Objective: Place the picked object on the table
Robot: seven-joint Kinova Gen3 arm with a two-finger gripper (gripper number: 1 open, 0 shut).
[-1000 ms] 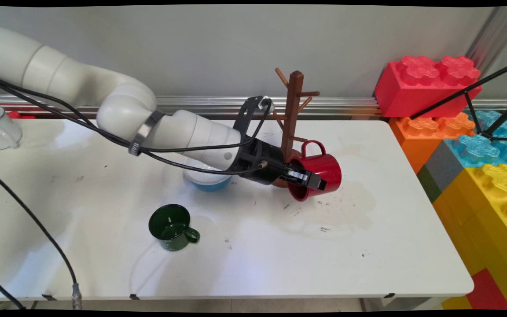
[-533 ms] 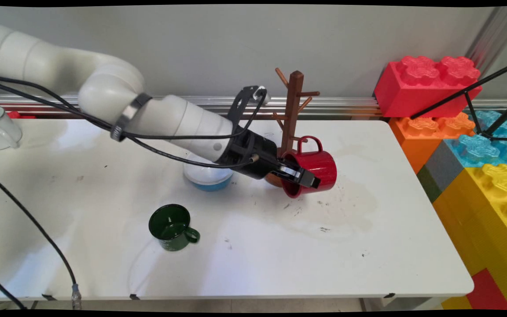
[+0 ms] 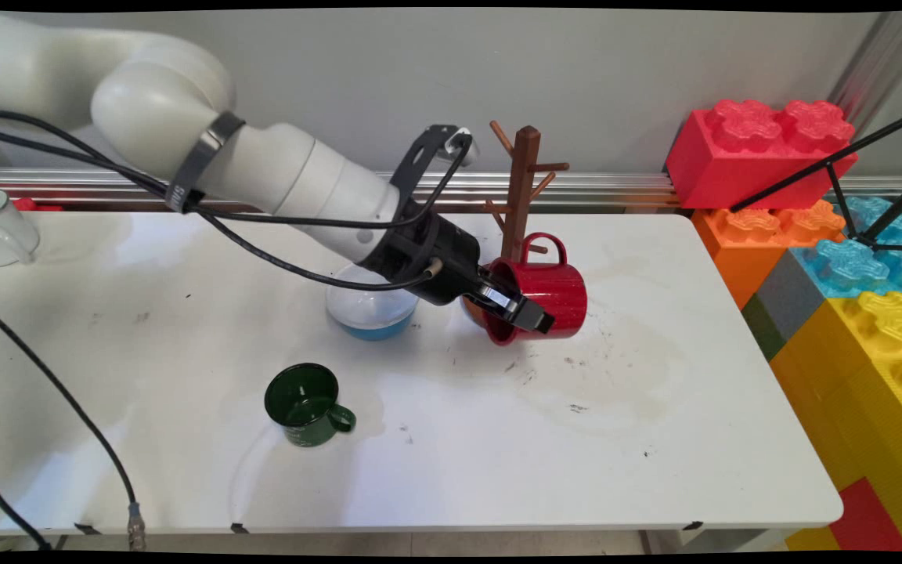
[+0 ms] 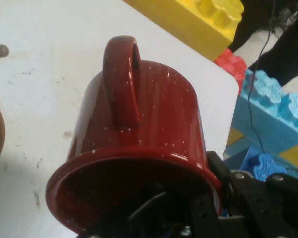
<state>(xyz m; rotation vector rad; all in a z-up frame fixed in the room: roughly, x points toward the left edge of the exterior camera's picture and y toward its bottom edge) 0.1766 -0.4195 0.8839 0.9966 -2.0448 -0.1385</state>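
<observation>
At frame centre the hand [image 3: 515,308] is clamped on the rim of a red mug [image 3: 549,288], held tipped on its side above the tabletop [image 3: 654,439], handle up, just beside the brown mug tree [image 3: 524,184]; a green mug [image 3: 306,404] stands lower left

Cameras: one fixed overhead, one on the hand.
Main view looks down across the counter [image 3: 435,470] toward the wall; hand view sits close behind the mug [image 4: 139,163], shared by both [image 3: 541,290].
</observation>
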